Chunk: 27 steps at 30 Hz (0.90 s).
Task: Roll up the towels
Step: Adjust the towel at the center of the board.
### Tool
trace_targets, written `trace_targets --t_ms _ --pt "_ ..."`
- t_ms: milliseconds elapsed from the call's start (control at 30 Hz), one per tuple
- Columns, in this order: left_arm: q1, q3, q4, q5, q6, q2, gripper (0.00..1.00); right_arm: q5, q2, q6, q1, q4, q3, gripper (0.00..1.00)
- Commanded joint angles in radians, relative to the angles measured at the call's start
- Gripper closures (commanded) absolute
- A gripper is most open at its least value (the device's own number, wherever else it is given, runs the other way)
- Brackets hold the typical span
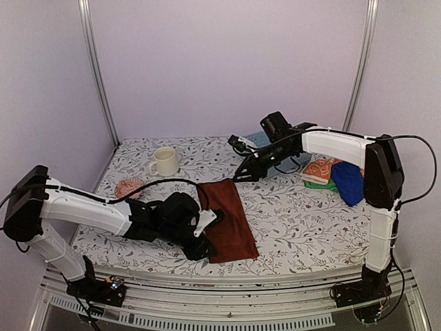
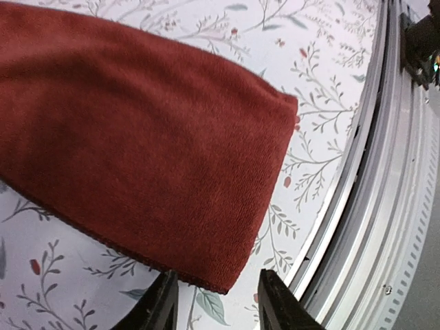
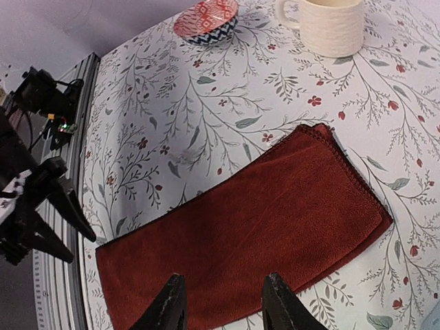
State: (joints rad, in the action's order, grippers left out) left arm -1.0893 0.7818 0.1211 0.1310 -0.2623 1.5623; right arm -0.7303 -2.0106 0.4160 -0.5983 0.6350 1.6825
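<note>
top view looks down over the whole desk from behind; left wrist view hugs one corner of the rust towel; right wrist view, higher, takes in most of it.

We record a cream mug standing upright on the floral-print table cover, with its handle to the left in the overhead view. Nearer than the mug and to its left sits a small bowl, red-patterned with a zigzag outside, clear of the mug. Well to the mug's right lies a pale blue object, largely hidden. A metal rail runs along the table edge farthest from the mug.
</note>
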Motion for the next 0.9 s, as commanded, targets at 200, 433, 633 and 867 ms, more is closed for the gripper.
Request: trace_targets --t_ms 200,433,633,867 --pt "0.185 -0.028 -0.179 0.021 -0.109 -0.055 0.59 0.214 -0.419 -0.244 -0.030 0.019 0.359 0.70" --pt "0.185 -0.058 -0.222 0.031 -0.130 -0.039 0.58 0.422 -0.499 -0.281 -0.022 0.038 0.395 0.71" --pt "0.173 -0.113 -0.250 0.012 -0.153 -0.068 0.59 0.569 -0.519 -0.258 -0.021 0.036 0.396 0.73" --pt "0.141 -0.124 -0.227 -0.027 -0.130 -0.094 0.56 0.506 -0.490 -0.221 -0.024 0.037 0.407 0.70"
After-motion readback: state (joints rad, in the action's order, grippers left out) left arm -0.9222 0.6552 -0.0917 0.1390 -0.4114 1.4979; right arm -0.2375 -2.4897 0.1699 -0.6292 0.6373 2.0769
